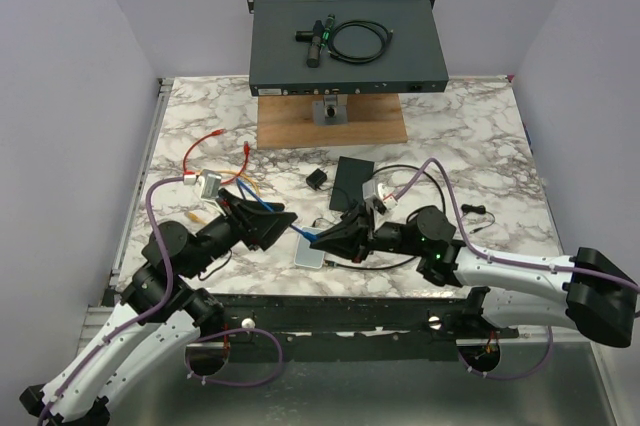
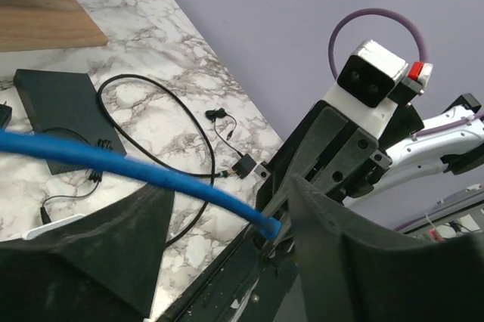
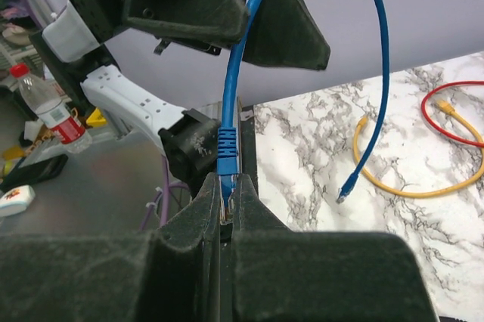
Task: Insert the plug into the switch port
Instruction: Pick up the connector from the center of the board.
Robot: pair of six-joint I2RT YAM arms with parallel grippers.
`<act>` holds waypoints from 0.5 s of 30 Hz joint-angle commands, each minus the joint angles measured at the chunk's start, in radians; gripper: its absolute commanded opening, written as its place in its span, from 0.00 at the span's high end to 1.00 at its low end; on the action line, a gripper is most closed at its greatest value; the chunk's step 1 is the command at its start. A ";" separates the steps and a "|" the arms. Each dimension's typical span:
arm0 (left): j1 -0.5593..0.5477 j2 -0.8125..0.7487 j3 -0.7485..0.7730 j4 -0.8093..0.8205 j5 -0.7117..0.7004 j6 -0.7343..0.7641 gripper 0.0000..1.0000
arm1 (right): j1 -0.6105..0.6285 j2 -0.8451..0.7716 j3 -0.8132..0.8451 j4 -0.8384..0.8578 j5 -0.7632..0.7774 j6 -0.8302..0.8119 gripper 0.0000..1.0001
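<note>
Your right gripper (image 3: pixel 224 202) is pressed shut on one plug (image 3: pixel 226 154) of the blue cable (image 3: pixel 378 50) over the near edge of the marble table (image 1: pixel 480 146). Your left gripper (image 1: pixel 280 231) stands just beside it, its jaws spread either side of the cable without pinching it. The switch (image 1: pixel 347 46) sits well apart at the far edge on a wooden board (image 1: pixel 375 128), with bare marble to the right. You see blue, red (image 1: pixel 212 134), yellow and black cables, and two blue plugs, the second (image 3: pixel 344 195) hanging free.
</note>
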 commanded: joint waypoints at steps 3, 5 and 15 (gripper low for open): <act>-0.001 0.015 0.045 -0.014 -0.021 0.023 0.61 | 0.013 0.015 0.025 -0.114 -0.071 -0.080 0.99; -0.001 0.023 0.052 -0.017 -0.015 0.028 0.73 | 0.014 0.015 0.033 -0.151 -0.076 -0.091 0.99; 0.000 0.095 0.162 -0.142 0.002 0.114 1.00 | 0.014 0.002 0.159 -0.461 -0.128 -0.264 0.53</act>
